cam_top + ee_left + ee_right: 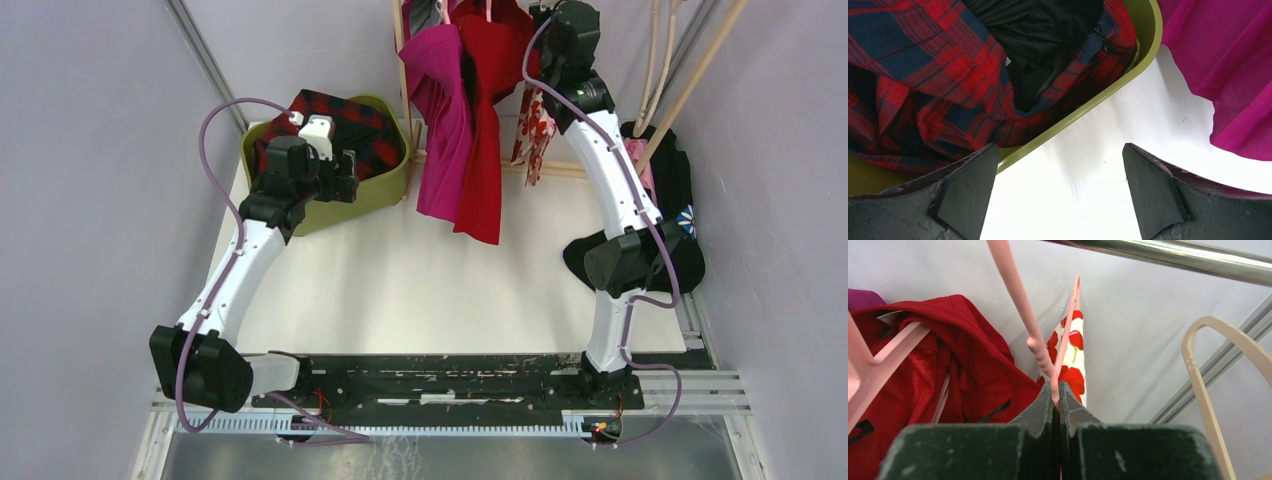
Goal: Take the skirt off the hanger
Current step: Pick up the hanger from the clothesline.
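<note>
Two end effectors differ. The right end effector (1057, 390) is clenched on a pink plastic hanger (1020, 300), with the white poppy-printed skirt (1072, 360) hanging just beyond it (under the metal rail (1173, 257)). The left end effector (1060, 187) is released, over the olive-green plastic bin (1083, 112) of red-and-navy plaid cloth (923, 65).

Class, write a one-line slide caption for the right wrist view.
Right gripper shut on a pink hanger carrying a poppy-print skirt, beneath the metal rail.
</note>
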Controlling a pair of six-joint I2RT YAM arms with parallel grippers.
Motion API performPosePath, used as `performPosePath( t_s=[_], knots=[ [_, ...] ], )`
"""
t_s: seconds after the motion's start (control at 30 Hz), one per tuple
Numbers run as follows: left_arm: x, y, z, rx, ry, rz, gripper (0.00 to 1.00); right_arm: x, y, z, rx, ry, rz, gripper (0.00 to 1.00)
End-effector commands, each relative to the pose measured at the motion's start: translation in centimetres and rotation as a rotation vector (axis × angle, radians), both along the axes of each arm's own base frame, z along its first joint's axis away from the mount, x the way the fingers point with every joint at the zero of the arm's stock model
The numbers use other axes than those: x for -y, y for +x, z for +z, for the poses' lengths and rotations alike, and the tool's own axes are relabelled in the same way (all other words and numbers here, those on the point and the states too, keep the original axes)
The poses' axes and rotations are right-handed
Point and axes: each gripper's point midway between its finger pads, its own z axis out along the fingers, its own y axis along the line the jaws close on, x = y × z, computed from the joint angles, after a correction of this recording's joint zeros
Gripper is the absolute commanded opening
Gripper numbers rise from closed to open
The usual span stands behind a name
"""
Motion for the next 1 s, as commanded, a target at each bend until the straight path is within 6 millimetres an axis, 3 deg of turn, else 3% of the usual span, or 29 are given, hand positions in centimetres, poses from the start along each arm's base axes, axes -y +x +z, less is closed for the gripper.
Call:
performPosePath(
  t_s=[0.0,0.17,0.4,0.73,0.97],
  knots=[
    [0.0,0.7,2.3,0.092,0.006,-0.005,1.0,1.3,-4.8,10.0,0.23,0.037,0.005,0.0],
    [0.1,0.7,2.1,0.09,0.001,-0.006,1.0,1.2,-4.9,9.8,0.225,-0.012,0.004,0.01],
    [-0.1,0.5,1.7,0.086,0.004,-0.001,1.0,2.4,-4.0,9.4,0.219,-0.25,-0.113,0.01],
    [-0.1,0.8,1.7,0.08,0.021,-0.006,1.0,3.8,-4.2,10.9,0.292,-0.523,-0.279,0.01],
    [-0.1,0.9,1.3,0.07,0.022,-0.008,1.0,4.2,-5.5,11.9,0.336,-0.566,-0.319,0.01]
  ],
)
